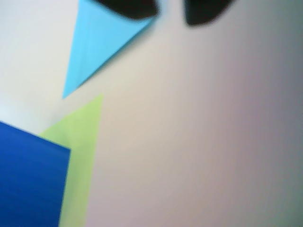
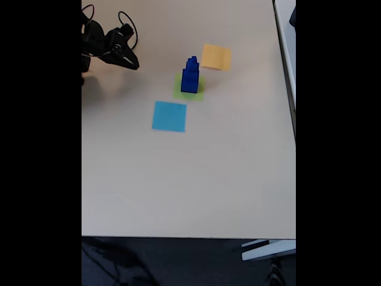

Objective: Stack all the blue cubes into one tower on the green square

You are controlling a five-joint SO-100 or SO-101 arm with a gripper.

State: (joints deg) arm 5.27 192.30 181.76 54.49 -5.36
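- In the fixed view the blue cubes (image 2: 190, 76) stand stacked on the green square (image 2: 198, 93), mid-table (image 2: 196, 179) toward its far edge.
- The orange-yellow square (image 2: 215, 56) lies right-behind; the light-blue square (image 2: 169, 116) left-front.

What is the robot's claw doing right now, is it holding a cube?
Gripper: holding nothing, off to the left of the blue cubes stacked on the green square in the fixed view. Its fingertips look apart in the wrist view, so open.

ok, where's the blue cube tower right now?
In the fixed view the blue cube tower stands on the green square, between the orange-yellow square and the light-blue square.
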